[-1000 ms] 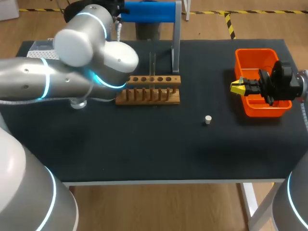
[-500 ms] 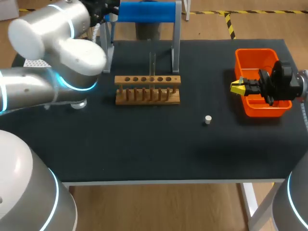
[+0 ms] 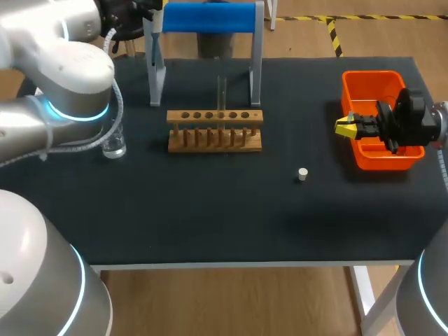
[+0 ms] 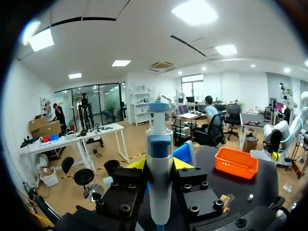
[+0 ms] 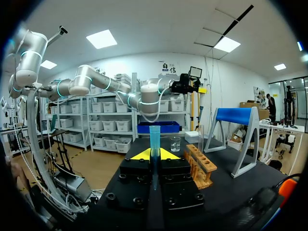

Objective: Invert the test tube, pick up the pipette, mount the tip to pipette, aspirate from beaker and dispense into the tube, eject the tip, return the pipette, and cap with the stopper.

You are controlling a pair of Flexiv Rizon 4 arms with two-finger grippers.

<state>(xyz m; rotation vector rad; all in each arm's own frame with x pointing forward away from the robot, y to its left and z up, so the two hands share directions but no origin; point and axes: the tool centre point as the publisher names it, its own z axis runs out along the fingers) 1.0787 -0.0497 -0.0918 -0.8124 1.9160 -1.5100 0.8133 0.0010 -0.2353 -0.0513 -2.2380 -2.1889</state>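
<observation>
My left gripper (image 4: 159,166) is shut on a white and blue pipette (image 4: 159,159), held upright between its fingers. In the head view this gripper (image 3: 147,8) is at the back left, by the blue pipette stand (image 3: 210,19). A clear test tube (image 3: 221,91) stands in the wooden rack (image 3: 215,129). The glass beaker (image 3: 114,145) sits left of the rack. A small white stopper (image 3: 302,174) lies on the mat. My right gripper (image 3: 348,127), at the orange bin (image 3: 378,84), is shut on a light blue pipette tip (image 5: 154,137).
The table carries a dark mat (image 3: 210,210). Ahead of my right gripper are the rack (image 5: 201,166), the beaker (image 5: 175,143) and the stand (image 5: 238,120). My left arm's bulky elbow (image 3: 70,77) hangs over the table's left side.
My left arm has swung back and to the left, uncovering the rack's left end and the beaker. The right arm has not moved.
</observation>
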